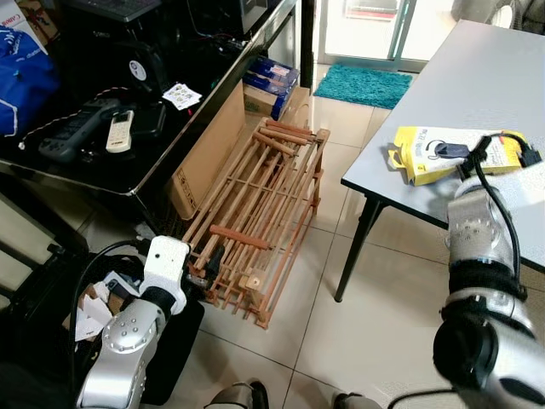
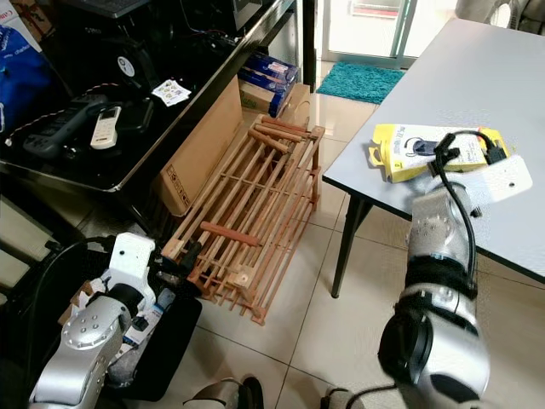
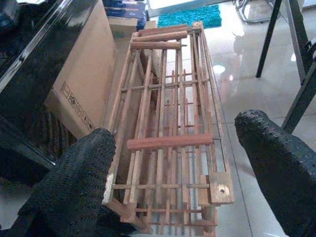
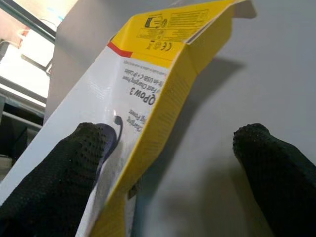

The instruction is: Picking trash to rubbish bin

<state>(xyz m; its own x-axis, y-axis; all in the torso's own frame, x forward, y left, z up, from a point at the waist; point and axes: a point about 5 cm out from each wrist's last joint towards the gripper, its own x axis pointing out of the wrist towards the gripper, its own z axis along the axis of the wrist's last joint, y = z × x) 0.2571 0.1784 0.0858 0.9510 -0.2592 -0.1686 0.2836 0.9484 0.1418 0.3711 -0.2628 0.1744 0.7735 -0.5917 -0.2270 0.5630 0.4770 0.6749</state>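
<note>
While my right gripper (image 4: 163, 163) sits spread over the grey table (image 1: 477, 77), one finger (image 4: 64, 168) rests on the yellow-and-white cardboard charger package (image 1: 443, 152), the other on bare tabletop beside its edge, so I'm lined up to pinch that edge; the package lies flat near the table corner. My left gripper (image 3: 173, 173) hangs low, fingers wide apart, aimed at the folded wooden slatted rack (image 1: 260, 217) leaning against the brown carton (image 1: 209, 149). Bin location: cannot tell.

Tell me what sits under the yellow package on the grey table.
The yellow package lies flat on the grey table, its bare top showing all around; the part beneath is covered. The open right tool straddles the package's edge.
</note>
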